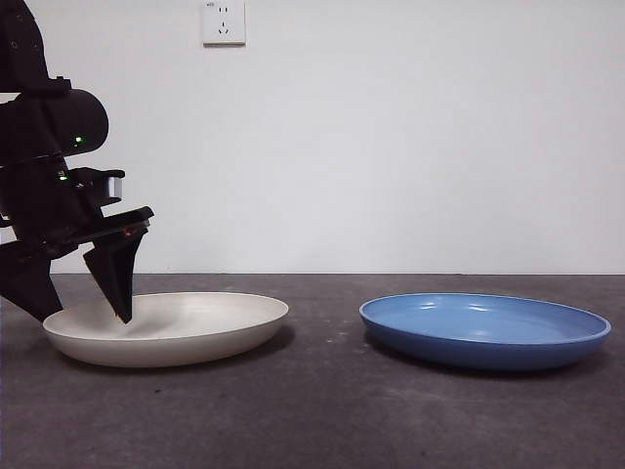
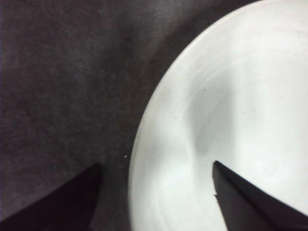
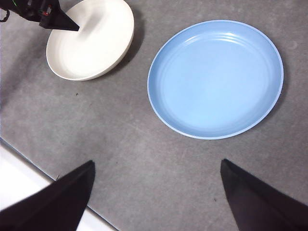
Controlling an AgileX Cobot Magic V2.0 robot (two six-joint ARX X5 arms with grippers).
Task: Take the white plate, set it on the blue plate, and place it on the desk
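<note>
The white plate (image 1: 176, 327) lies on the desk (image 1: 322, 415) at the left, and the blue plate (image 1: 485, 329) lies at the right, apart from it. My left gripper (image 1: 76, 293) is open and low at the white plate's left rim (image 2: 144, 144); one jaw is over the plate's inside, the other outside over the desk. In the left wrist view the gripper (image 2: 156, 192) straddles the rim and holds nothing. My right gripper (image 3: 156, 192) is open and empty, high above the desk. Its view shows the white plate (image 3: 91, 41), the blue plate (image 3: 216, 79) and the left gripper's tip (image 3: 60, 21).
A white wall with a socket (image 1: 223, 21) stands behind the desk. The desk's edge and a pale floor strip (image 3: 19, 183) show in the right wrist view. Bare desk (image 3: 120, 130) lies between and in front of the plates.
</note>
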